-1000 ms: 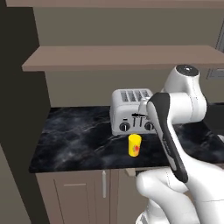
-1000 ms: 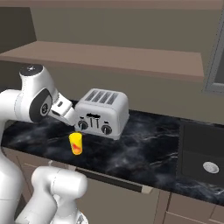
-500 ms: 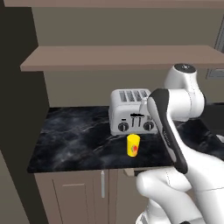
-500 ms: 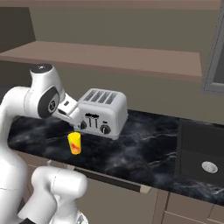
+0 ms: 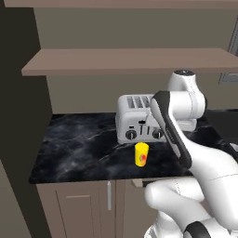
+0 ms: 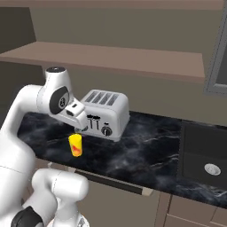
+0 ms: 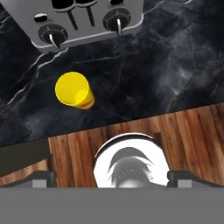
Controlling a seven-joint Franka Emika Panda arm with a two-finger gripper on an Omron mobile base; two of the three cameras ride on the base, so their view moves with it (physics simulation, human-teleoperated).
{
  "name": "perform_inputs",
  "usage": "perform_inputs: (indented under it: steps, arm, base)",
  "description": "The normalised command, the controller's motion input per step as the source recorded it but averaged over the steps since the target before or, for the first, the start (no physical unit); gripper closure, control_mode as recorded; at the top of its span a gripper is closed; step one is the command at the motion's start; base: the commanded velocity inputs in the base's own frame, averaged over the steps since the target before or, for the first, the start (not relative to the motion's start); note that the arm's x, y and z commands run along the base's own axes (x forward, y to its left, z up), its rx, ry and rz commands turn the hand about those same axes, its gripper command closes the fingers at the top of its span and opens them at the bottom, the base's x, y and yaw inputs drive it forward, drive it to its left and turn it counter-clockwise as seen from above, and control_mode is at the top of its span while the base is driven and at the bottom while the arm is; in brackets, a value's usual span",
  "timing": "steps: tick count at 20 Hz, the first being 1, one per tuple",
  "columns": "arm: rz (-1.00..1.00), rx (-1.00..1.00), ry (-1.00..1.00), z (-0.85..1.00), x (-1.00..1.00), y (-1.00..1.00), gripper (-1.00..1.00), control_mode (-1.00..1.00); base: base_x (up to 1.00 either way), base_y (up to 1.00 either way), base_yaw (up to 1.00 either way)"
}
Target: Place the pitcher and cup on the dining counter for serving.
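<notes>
Fingers (image 7: 40, 178) of the gripper (image 7: 111, 177) stand fully apart and released, with nothing between them; in the hand view only their dark tips rise at the lower left and lower right. Ahead of the fingers and toward the left one, well apart from both, the yellow cup (image 7: 73, 91) stands upright on the black marble worktop (image 7: 166, 65), near its front edge, its red-orange mark facing the robot in the left base view. Beyond the cup, farther from the fingers, sits a silver four-slot toaster (image 7: 85, 19), its two knobs and levers facing the gripper; cup and toaster stand close but do not touch. Directly below the fingers lies wooden flooring (image 7: 192, 135). Above the worktop, a brown wall shelf (image 5: 125, 60) runs across.
</notes>
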Motion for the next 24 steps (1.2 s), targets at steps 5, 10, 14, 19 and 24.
perform_inputs:
  steps: [5,10,14,19,24]
  arm:
    - [0.0,0.0,0.12,-0.3,0.04,0.01,-1.0,-1.0]
    - [0.0,0.0,0.07,-0.36,0.11,0.01,-1.0,-1.0]
    - [0.01,0.0,0.01,-0.28,0.18,0.0,-1.0,-1.0]
    - [0.0,0.0,0.0,-0.33,0.21,0.0,-1.0,-1.0]
    - [0.05,0.0,0.0,-0.3,0.29,0.0,-1.0,-1.0]
  base:
    - [0.0,0.0,0.0]
    - [0.0,0.0,0.0]
    - [0.0,0.0,0.0]
    - [0.0,0.0,0.0]
    - [0.0,0.0,0.0]
